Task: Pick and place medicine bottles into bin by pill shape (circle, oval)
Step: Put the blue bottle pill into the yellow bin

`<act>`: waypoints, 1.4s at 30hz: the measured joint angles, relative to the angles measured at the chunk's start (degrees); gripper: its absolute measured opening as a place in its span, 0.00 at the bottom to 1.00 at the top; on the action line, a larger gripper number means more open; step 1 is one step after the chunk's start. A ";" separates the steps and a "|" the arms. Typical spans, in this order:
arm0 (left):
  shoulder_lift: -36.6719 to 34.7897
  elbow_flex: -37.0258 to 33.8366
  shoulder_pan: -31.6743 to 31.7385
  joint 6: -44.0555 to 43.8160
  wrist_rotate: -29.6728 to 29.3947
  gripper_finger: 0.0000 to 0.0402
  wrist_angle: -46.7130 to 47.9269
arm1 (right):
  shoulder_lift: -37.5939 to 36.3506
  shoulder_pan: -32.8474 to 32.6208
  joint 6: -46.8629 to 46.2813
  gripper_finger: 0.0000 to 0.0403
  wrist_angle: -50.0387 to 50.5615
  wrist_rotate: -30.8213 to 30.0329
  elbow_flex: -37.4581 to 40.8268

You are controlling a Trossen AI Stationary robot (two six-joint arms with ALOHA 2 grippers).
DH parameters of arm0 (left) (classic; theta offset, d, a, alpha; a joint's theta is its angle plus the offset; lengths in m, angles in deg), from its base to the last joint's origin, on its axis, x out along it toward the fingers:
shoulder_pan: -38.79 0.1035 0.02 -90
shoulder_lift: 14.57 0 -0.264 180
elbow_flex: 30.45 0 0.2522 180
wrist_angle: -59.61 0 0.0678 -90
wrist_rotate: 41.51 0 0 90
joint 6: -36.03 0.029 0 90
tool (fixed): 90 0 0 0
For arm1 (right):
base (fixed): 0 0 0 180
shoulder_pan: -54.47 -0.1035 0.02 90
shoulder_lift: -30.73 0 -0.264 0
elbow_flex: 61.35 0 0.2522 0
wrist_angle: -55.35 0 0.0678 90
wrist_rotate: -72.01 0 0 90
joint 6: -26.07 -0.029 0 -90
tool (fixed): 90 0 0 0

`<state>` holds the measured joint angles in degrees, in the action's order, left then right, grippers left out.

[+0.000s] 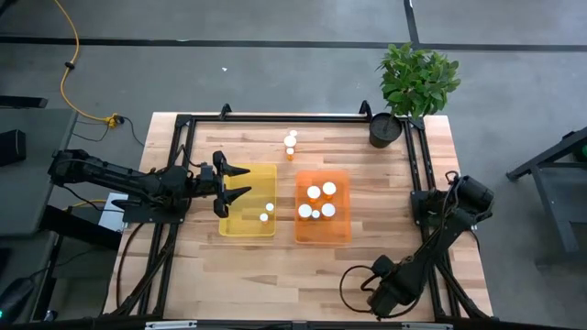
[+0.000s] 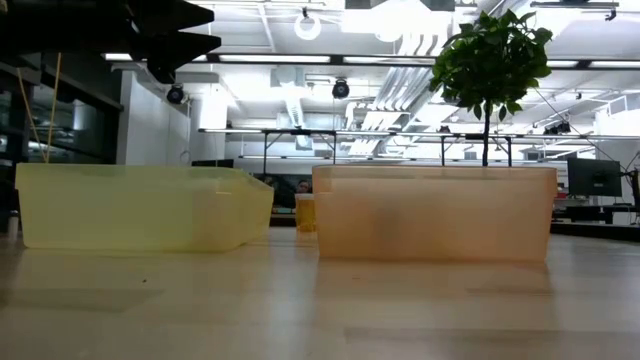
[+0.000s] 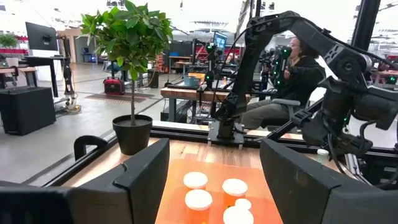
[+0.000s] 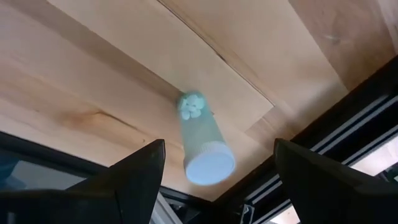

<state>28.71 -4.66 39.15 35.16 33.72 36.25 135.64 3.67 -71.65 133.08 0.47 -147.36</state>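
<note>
Your left gripper [image 1: 240, 184] hangs over the left edge of the yellow bin [image 1: 248, 229], left of centre in the overhead frame, fingers spread wide and nothing between them. In the table-level view it sits high in the upper left, well above the bin wall.

Two white caps show in the yellow bin; the orange bin [image 1: 323, 236] just to its right holds five. Three medicine bottles [image 1: 290, 145] remain in a tight cluster on the bare wood, above the gap between the bins, upper centre of frame.

My read: the bottle under your right gripper is your next pick. The clustered ones stand touching, so later take an outer one, or a finger may topple its neighbours.

They're small orange see-through bottles with round white caps, light and easy to tip. From overhead you get caps only; pill shape can't be read there.

Your right gripper [image 4: 214, 180] is moving low over a bottle at the bottom right, fingers apart. Its wrist camera shows that bottle [image 4: 202, 146] standing upright near the table's frame, whitish pills bunched at its closed end. Don't forget that one.
</note>
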 joint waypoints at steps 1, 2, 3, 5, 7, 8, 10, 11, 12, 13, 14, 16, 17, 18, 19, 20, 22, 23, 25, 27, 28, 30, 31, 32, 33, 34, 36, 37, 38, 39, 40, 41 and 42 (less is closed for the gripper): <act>0.00 0.00 0.00 -0.01 0.00 0.59 0.00 | 0.42 0.00 0.18 0.73 -0.29 0.05 0.00; 0.00 0.00 -0.01 -0.01 0.00 0.59 0.00 | 0.78 0.01 0.30 0.73 -0.43 0.37 0.00; 0.01 0.00 -0.01 0.00 0.00 0.59 0.00 | 1.07 0.03 0.34 0.73 -0.46 1.01 0.00; 0.01 0.00 0.00 0.01 0.00 0.59 0.00 | 1.51 0.02 0.77 0.73 -0.37 1.94 0.00; 0.01 0.00 0.00 0.01 0.00 0.59 0.00 | 1.71 0.01 1.32 0.73 -0.37 2.22 0.04; -0.01 0.00 -0.02 -0.01 0.00 0.59 0.00 | 1.70 0.01 1.60 0.72 -0.37 2.29 0.04; 0.01 0.00 -0.01 0.01 0.00 0.59 0.00 | 1.69 0.01 1.78 0.71 -0.27 2.38 0.04; 0.00 0.00 -0.02 0.01 0.00 0.59 0.00 | 1.69 0.01 2.07 0.69 -0.08 2.38 0.04; 0.00 0.00 -0.01 0.00 0.00 0.59 -0.01 | 1.69 0.01 2.38 0.68 0.08 2.38 0.04; -0.01 0.00 0.00 0.01 0.00 0.59 0.00 | 1.69 0.08 2.67 0.66 0.07 2.38 0.04; 0.01 0.00 0.00 0.01 0.00 0.59 0.00 | 1.69 0.17 2.84 0.64 0.07 2.36 0.04; 0.00 0.00 0.00 0.01 0.00 0.59 -0.02 | 1.69 0.18 3.23 0.59 0.17 2.36 0.04; 0.01 0.00 -0.02 0.01 0.00 0.59 -0.02 | 1.69 0.19 3.32 0.56 0.20 2.36 0.04; 0.01 0.00 -0.02 0.01 0.00 0.59 0.00 | 1.69 0.18 3.59 0.54 0.20 2.36 0.04; 0.01 0.00 -0.01 0.01 0.00 0.59 -0.02 | 1.69 0.17 3.67 0.51 0.18 2.36 0.04; 0.00 0.00 -0.02 0.01 0.00 0.59 0.00 | 1.69 0.17 3.70 0.48 0.23 2.36 0.04; -0.01 0.00 -0.01 0.01 0.00 0.59 -0.02 | 1.69 0.17 3.74 0.43 0.38 2.56 0.04; 0.01 0.00 0.00 0.01 0.00 0.59 -0.02 | 1.69 0.17 3.85 0.40 0.48 2.81 0.04; 0.00 0.00 0.00 0.01 0.00 0.59 -0.01 | 1.69 0.19 4.21 0.36 0.66 3.18 0.04; 0.00 0.00 0.00 0.01 0.00 0.59 -0.02 | 1.69 0.20 4.66 0.31 1.08 3.95 0.04; -0.01 0.00 -0.01 0.00 0.00 0.59 -0.02 | 1.69 0.20 5.01 0.30 1.29 4.36 0.04; 0.00 0.00 0.00 0.00 0.00 0.59 -0.01 | 1.69 0.21 6.20 0.27 1.48 4.78 0.04; 0.00 0.00 -0.02 0.01 0.00 0.59 -0.01 | 1.69 0.35 6.92 0.25 1.85 4.92 -0.03; -0.01 0.00 -0.01 0.01 0.00 0.59 -0.02 | 1.69 0.54 8.12 0.24 2.45 5.21 -0.27; 0.01 0.00 -0.02 0.01 0.00 0.59 -0.02 | 1.69 0.73 9.51 0.24 3.07 5.29 -0.83; 0.01 0.00 -0.02 0.01 0.00 0.59 0.00 | 1.65 1.16 11.07 0.24 3.59 5.33 -1.55; -0.01 0.00 -0.02 0.01 0.00 0.59 0.00 | 1.64 2.46 14.74 0.24 4.45 3.62 -3.44; -0.05 0.00 -0.02 -0.01 0.02 0.59 0.00 | 1.64 3.43 16.92 0.25 4.46 1.71 -4.61; -0.20 0.00 -0.02 -0.29 0.04 0.59 0.04 | 1.64 4.43 19.25 0.25 4.41 -0.60 -5.97; -0.26 0.00 -0.02 -0.75 0.04 0.59 0.00 | 1.64 5.51 21.95 0.26 4.32 -3.51 -7.45; -0.27 0.00 -0.02 -1.45 0.05 0.59 0.01 | 1.64 6.78 24.94 0.26 4.04 -6.60 -9.02; -0.25 0.00 -0.02 -2.02 0.17 0.59 0.09 | 1.64 8.01 28.07 0.26 3.58 -9.78 -10.73; -0.23 0.00 -0.02 -2.49 0.53 0.59 0.11 | 1.62 9.32 31.86 0.26 2.99 -13.16 -12.40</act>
<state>28.47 -4.66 39.13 32.67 34.25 36.36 137.27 13.00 -39.79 136.07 -12.69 -159.77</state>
